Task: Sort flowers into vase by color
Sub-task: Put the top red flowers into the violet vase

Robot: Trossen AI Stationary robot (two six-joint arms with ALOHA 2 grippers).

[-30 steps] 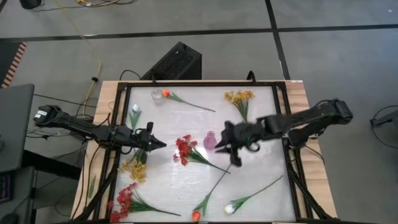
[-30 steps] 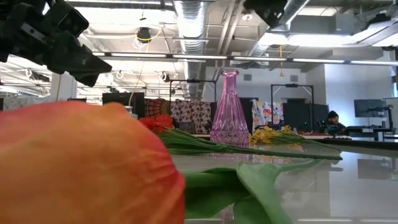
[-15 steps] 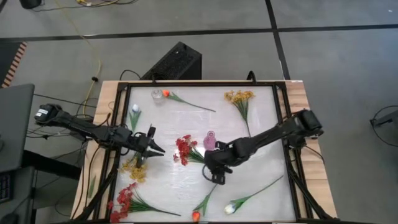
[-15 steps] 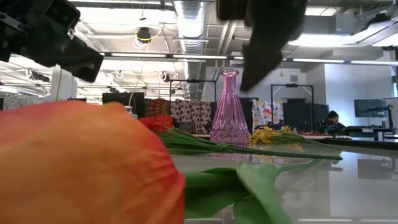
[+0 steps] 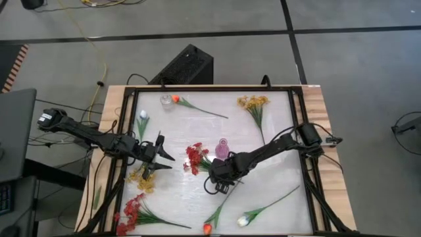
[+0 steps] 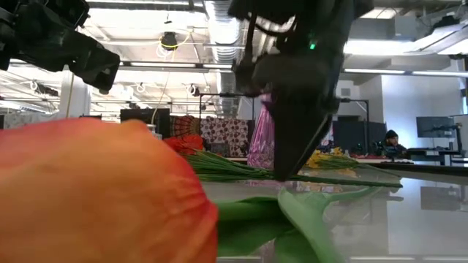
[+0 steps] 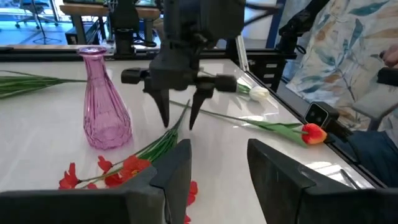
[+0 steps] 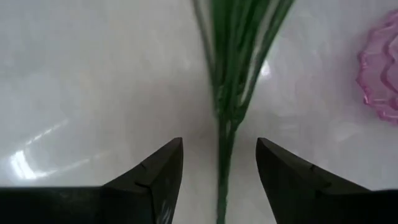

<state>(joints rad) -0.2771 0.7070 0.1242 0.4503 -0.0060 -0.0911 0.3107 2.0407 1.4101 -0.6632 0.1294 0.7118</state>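
Observation:
A red spray [image 5: 195, 158] lies at the table's middle, its green stalk [image 8: 224, 149] running toward the right. My right gripper [image 5: 216, 184] points down over that stalk, open, one finger on each side of it [image 7: 177, 118]; I see no touch. A pink vase [image 5: 222, 149] stands upright just beyond it. My left gripper [image 5: 168, 162] hovers open left of the red blossoms [image 7: 124, 171], holding nothing. An orange tulip [image 6: 95, 190] lies at the near edge and fills the low view's foreground.
A clear vase [image 5: 166, 101] and an orange tulip [image 5: 175, 99] sit far left. Yellow sprays lie far right [image 5: 253, 104] and near left [image 5: 141, 179]. White tulips [image 5: 143, 116] [image 5: 243, 220] and another red spray [image 5: 133, 210] lie about. A black frame [image 5: 296, 131] borders the table.
My right gripper has swung from beside the pink vase toward the table's left and near edge and come down, fingers pointing down over the red spray's stalk. My left gripper has opened from shut, staying in place.

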